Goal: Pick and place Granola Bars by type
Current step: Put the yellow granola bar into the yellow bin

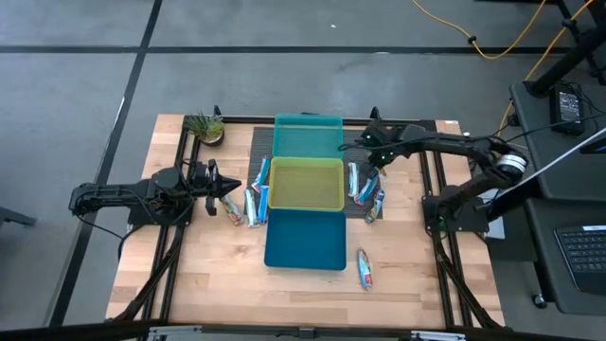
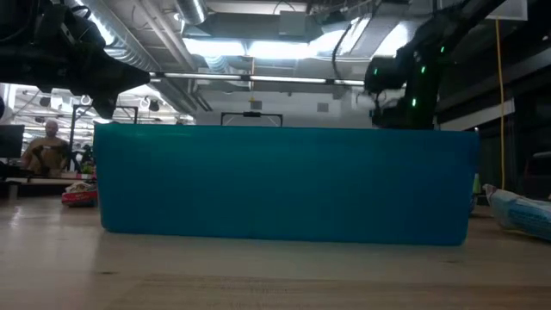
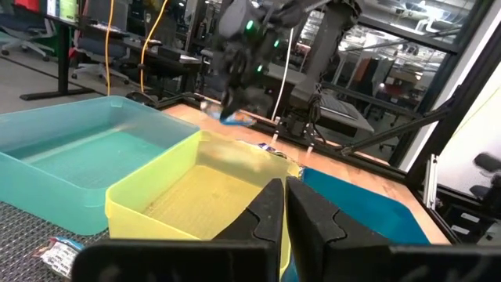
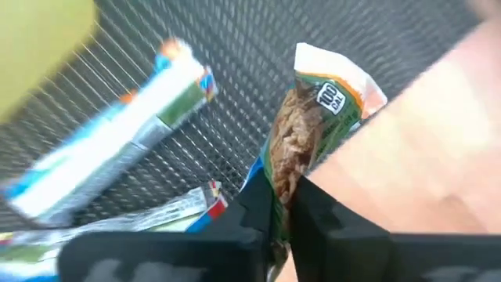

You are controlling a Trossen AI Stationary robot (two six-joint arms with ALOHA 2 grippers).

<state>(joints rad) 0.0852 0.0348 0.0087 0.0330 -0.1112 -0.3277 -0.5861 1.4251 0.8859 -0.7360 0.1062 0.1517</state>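
On the table [image 1: 189, 275], three bins are sitting in a row down the middle: teal bin [image 1: 308, 134] at the far end, yellow bin [image 1: 306, 184] in the middle, blue bin [image 1: 305, 242] nearest the front edge. All three are looking empty from above, so sorting is barely under way.

The main risk is sitting in the right gripper [image 4: 283, 205]. Its fingers are pinching narrow on one end of a green-and-orange bar [image 4: 307, 133], and most of the bar is sticking out past the tips. With so little wrapper caught, the slick foil is likely to slide out or swing during the carry, and the bar could be landing beside a bin or in the wrong one. A second bar, white-silver with blue and orange ends [image 4: 109, 149], is lying just beside it on the dark mesh mat [image 4: 250, 70], and more wrappers are crowding the fingers, so a lift may be dragging a neighbour along.

The held bar is lying between the gripper's fingertips, over the mat to the right of the yellow bin. Other bars are lying in a cluster [image 1: 248, 201] left of the bins, and a lone bar [image 1: 365, 269] is lying near the blue bin's right front corner.

The left gripper [image 3: 284, 205] is hovering pressed together and empty near the left cluster.
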